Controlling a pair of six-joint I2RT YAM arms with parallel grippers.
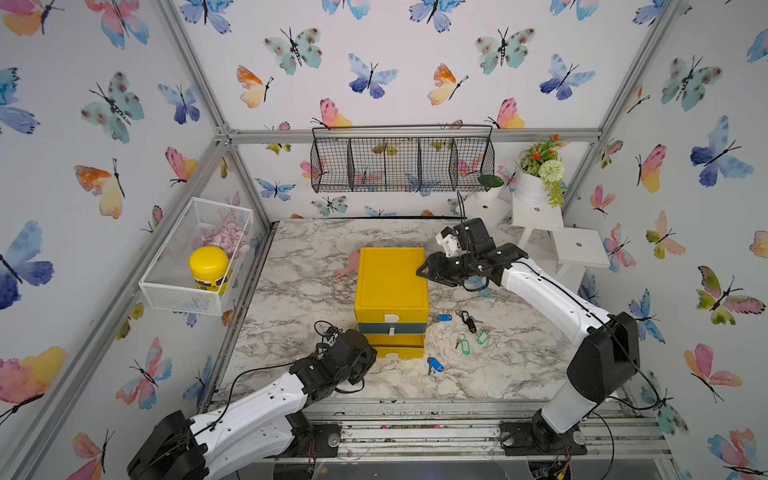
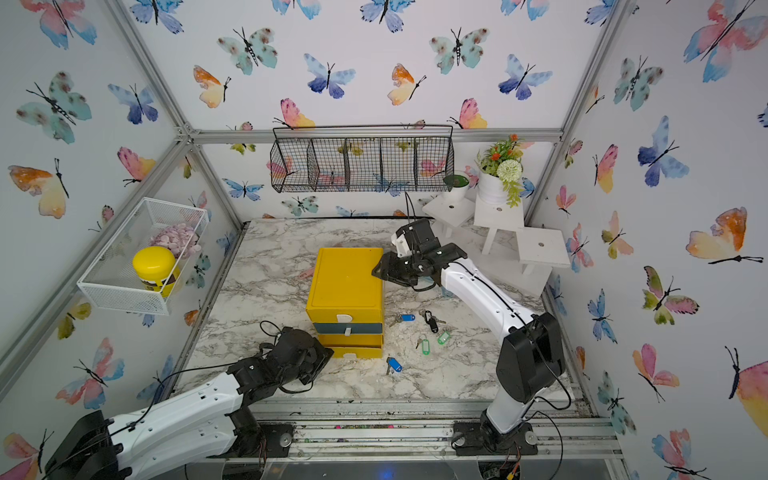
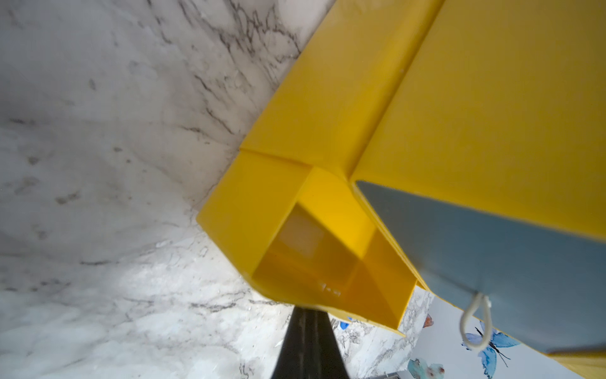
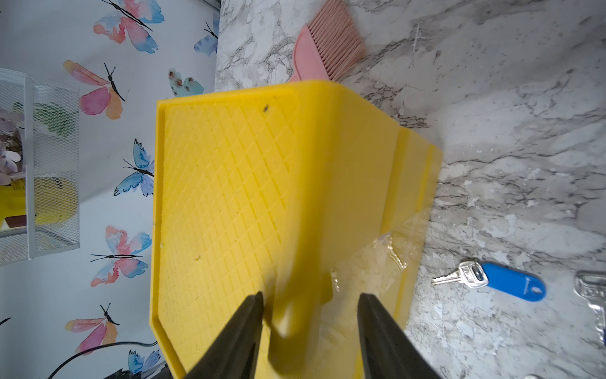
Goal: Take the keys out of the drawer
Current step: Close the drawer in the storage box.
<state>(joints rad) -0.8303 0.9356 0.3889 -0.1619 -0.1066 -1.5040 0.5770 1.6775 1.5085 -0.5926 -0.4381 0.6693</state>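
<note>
Yellow drawer unit point(image 1: 390, 282), grid pattern on top; middle drawer point(image 1: 390, 330) grey-blue, handles point(image 1: 392, 319) white. Bench point(image 1: 299, 299) white marble, grey veins. Silver keys point(image 4: 459, 275) with two blue tags point(image 1: 445, 317) point(image 1: 435, 364), two green tags point(image 1: 482, 337) point(image 1: 465, 347), one black tag point(image 1: 469, 323). Brush point(image 4: 328, 42) pink. Walls point(image 1: 415, 75) white with blue, pink, orange and teal watercolour butterflies. Far wire basket point(image 1: 401, 162) black; left mesh basket point(image 1: 178, 291) white, jar lid point(image 1: 208, 259) yellow. Left claw point(image 3: 308, 311) and right claw point(image 4: 310, 295) black.

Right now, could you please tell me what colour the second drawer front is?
The second drawer front is slate blue-grey, clearest in the left wrist view.
</note>
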